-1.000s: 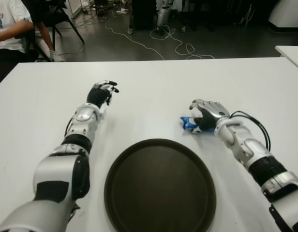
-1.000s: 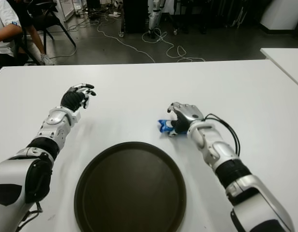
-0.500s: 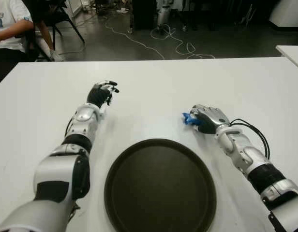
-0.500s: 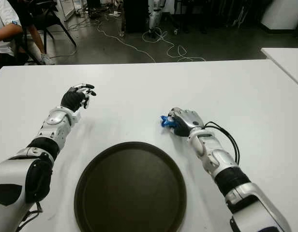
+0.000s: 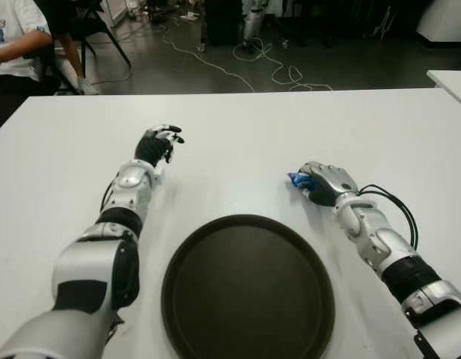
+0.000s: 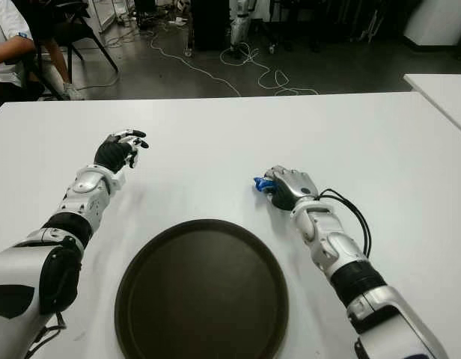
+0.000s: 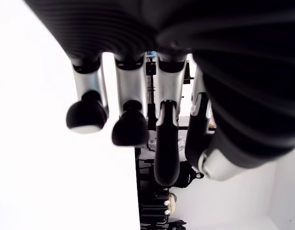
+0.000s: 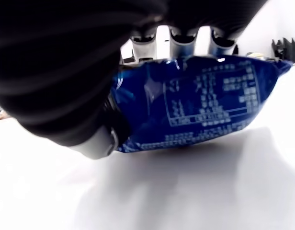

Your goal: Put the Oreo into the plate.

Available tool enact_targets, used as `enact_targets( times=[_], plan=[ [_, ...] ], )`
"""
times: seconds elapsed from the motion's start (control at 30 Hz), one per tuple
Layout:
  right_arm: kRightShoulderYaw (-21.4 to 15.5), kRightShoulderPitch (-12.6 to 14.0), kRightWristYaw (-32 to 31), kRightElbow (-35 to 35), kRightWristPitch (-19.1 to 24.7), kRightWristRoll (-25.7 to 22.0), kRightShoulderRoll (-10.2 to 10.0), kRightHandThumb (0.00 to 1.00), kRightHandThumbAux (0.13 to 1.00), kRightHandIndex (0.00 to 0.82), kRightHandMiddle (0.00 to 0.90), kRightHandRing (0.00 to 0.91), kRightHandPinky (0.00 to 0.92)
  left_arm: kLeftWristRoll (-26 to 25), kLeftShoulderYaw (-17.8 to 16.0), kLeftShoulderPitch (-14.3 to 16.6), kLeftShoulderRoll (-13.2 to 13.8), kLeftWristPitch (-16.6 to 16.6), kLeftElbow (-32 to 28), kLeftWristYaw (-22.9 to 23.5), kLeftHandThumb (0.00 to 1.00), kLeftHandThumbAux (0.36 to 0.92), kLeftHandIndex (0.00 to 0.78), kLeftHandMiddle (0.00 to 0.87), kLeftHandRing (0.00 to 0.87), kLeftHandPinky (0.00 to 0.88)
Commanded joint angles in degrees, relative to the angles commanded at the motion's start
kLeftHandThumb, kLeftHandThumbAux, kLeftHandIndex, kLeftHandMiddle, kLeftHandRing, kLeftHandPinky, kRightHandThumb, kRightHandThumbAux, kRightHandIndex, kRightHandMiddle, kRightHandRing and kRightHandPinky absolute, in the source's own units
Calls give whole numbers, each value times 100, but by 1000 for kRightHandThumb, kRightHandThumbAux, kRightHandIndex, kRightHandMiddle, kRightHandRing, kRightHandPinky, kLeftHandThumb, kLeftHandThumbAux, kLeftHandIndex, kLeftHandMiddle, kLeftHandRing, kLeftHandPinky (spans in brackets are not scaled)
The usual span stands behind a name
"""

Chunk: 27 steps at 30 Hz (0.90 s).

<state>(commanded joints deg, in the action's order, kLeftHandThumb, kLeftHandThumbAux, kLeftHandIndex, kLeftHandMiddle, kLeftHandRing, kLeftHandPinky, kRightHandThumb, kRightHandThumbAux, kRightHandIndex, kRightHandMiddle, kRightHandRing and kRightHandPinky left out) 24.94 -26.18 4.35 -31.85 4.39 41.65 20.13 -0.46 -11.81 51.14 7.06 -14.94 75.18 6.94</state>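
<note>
Now my right hand (image 5: 320, 182) curls over the blue Oreo (image 8: 195, 98) packet on the table (image 5: 245, 134), but this slippery wrapper may slide out before the plate (image 5: 248, 288).

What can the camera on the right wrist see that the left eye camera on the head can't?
Only the right wrist view shows the white printed panel on the blue Oreo packet, and fingers curled over its top edge. Only the left eye view shows the dark round plate, empty, the left robot hand idle at far left of the table, and a seated person beyond. Both show the right robot hand closed on the packet, low over the white table.
</note>
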Motion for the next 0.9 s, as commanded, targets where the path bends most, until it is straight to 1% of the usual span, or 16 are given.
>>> enact_targets(
  times=[0.23,0.47,0.9],
  plan=[
    [-40,39,19,91,147,-8,-41,687,729,434,746,741,724,22,17,0,12,18,3,-17,856,660,415,555,784,816],
    [-76,64,12,141,178,-5,-47,688,728,435,750,742,722,-24,-33,-4,3,18,2,29,856,661,414,554,790,825],
    [-150,85,48,173,79,-67,-21,686,731,434,742,738,725,-44,-47,2,-15,53,5,40,855,662,413,553,806,835]
  ],
)
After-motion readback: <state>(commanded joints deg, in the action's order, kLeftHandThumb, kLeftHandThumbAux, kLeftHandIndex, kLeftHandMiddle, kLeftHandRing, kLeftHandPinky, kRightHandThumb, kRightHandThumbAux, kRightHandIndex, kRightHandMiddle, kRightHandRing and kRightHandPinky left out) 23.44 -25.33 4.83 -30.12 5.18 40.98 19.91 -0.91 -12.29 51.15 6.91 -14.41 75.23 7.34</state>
